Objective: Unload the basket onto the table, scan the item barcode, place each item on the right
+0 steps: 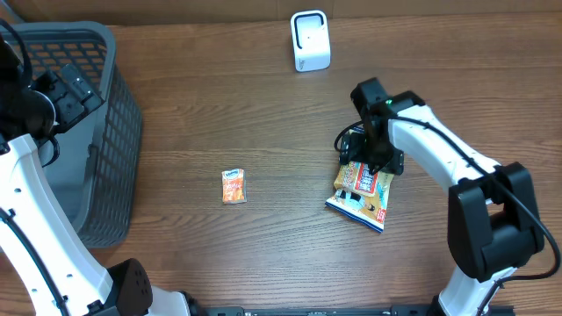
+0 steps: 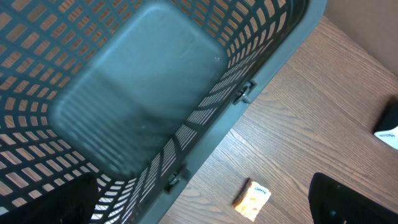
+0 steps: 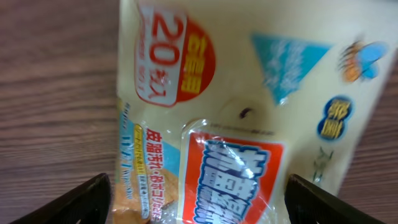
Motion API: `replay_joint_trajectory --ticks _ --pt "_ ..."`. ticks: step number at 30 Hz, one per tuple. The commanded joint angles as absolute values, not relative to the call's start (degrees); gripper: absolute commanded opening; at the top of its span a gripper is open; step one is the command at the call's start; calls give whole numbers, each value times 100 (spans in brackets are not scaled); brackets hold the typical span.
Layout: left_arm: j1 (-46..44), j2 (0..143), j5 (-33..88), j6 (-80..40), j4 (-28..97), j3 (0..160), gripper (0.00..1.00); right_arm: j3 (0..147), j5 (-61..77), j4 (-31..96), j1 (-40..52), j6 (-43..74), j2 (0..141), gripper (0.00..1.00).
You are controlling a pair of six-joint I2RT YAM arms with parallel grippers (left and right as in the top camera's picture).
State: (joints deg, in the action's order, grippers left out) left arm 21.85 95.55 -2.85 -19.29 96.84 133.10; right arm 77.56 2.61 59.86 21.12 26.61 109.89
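A brown wood-grain tabletop point(image 1: 290, 123) carries a grey mesh basket point(image 1: 105, 132) on the left and a white scanner point(image 1: 310, 40) at the back. A small orange packet point(image 1: 234, 186) lies mid-table. Another packet lies flat beneath the right fingers point(image 3: 74, 202), which are spread wide and grip nothing. The left fingers point(image 2: 348, 199) hang wide apart and empty over the basket.

Mock shop checkout: scanner point(image 1: 310, 40), basket point(image 1: 121, 132)
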Motion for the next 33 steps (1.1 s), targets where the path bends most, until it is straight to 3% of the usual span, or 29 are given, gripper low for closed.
replay_joint_trajectory --ticks 1,8,9,10,12,15,25,28,33 --pt "2174 9557 -340 -1861 9679 13299 100 7428 257 5835 2156 2950 11139 85" --pt "2174 9557 -340 -1861 9679 13299 100 6836 106 5424 2145 3024 11190 81" --pt "2174 9557 -340 -1861 9679 13299 100 6807 106 5428 2145 3024 11216 71" --pt "2174 9557 -340 -1861 9679 13299 100 6807 99 5426 2145 3022 11229 53" --pt "2174 9557 -340 -1861 9679 13299 100 6838 99 5437 2145 3022 11227 37" --pt "2174 9557 -340 -1861 9679 13299 100 7061 99 5675 2145 3020 11227 4" --pt "2174 9557 -340 -1861 9679 13299 100 9596 93 6670 2145 2169 11227 4" --pt "2174 9557 -340 -1861 9679 13299 100 10403 93 5955 2145 1942 11227 4" --pt "2174 9557 -340 -1861 9679 13299 100 10512 95 4097 2145 2163 11306 4"
